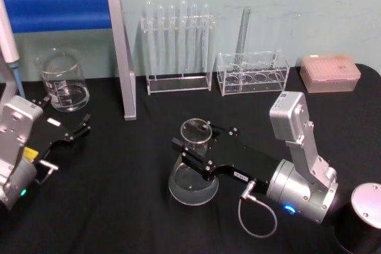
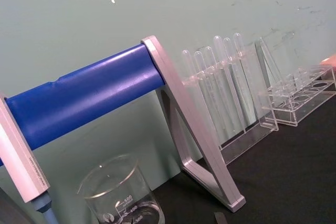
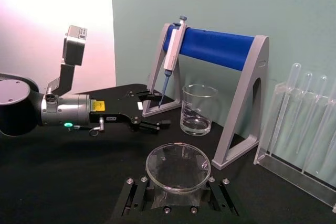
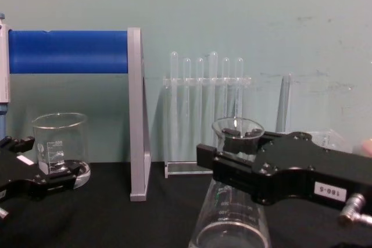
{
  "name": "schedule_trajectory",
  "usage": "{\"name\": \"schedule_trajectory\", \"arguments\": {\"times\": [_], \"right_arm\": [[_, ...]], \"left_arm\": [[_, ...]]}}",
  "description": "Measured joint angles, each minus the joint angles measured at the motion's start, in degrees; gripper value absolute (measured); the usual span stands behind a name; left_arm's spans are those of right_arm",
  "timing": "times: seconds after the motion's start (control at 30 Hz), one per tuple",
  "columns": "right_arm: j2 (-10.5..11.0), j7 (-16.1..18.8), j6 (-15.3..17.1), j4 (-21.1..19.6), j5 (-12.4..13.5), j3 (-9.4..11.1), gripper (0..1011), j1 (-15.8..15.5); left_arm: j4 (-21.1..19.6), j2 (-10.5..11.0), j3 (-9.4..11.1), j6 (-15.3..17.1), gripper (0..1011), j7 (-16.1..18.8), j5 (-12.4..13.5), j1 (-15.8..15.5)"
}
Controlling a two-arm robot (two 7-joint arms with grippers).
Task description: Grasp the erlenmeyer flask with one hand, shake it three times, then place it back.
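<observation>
Centrally above the black table (image 1: 131,212) is held the erlenmeyer flask (image 1: 190,187), upright. Its wide base is off the surface as far as the head view lets us judge; the chest view cuts off its foot. Clear glass, white graduations low on the cone, flared rim open at the top. It holds some clear liquid at the bottom.

Handling, our judgement: thin glass, rigid, smooth and slippery, brittle under a hard pinch or a knock. Empty it would be light, with the weight low in the base. The neck just under the flare is the place to take it: it is narrow enough for the fingers, and the rim gives a lip against slipping down. The sloping cone would squeeze out of a grip.

The right gripper (image 1: 191,145) is at that spot, one finger on each side of the neck, closed in against the glass just below the rim. The right wrist view looks over the open mouth between them. We read this as grip taken, lift already begun.

Left gripper (image 1: 82,128) lies low at the table's left, fingers apart, holding nothing, near the beaker (image 1: 62,81). Behind are the blue-barred stand (image 1: 122,57) and the test tube rack (image 1: 177,52), both well apart from the flask, though a wide shake should mind them
</observation>
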Motion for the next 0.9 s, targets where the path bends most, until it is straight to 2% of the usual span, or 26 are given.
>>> {"name": "schedule_trajectory", "arguments": {"times": [0.2, 0.33, 0.57, 0.9], "right_arm": [[-0.1, -0.8, -0.2, 0.5, 0.1, 0.3, 452, 0.4], [-0.6, -1.9, -0.4, 1.3, 0.2, 1.3, 452, 1.0], [-1.4, -4.2, -0.7, 3.4, 0.0, 3.6, 452, 2.3], [-3.0, -7.8, -1.0, 7.4, -1.6, 7.6, 452, 4.3]], "left_arm": [[0.0, 0.0, 0.0, 0.0, 1001, 0.0, 0.0, 0.0], [0.0, 0.0, 0.0, 0.0, 1001, 0.0, 0.0, 0.0], [0.0, 0.0, 0.0, 0.0, 1001, 0.0, 0.0, 0.0], [0.0, 0.0, 0.0, 0.0, 1001, 0.0, 0.0, 0.0]]}}
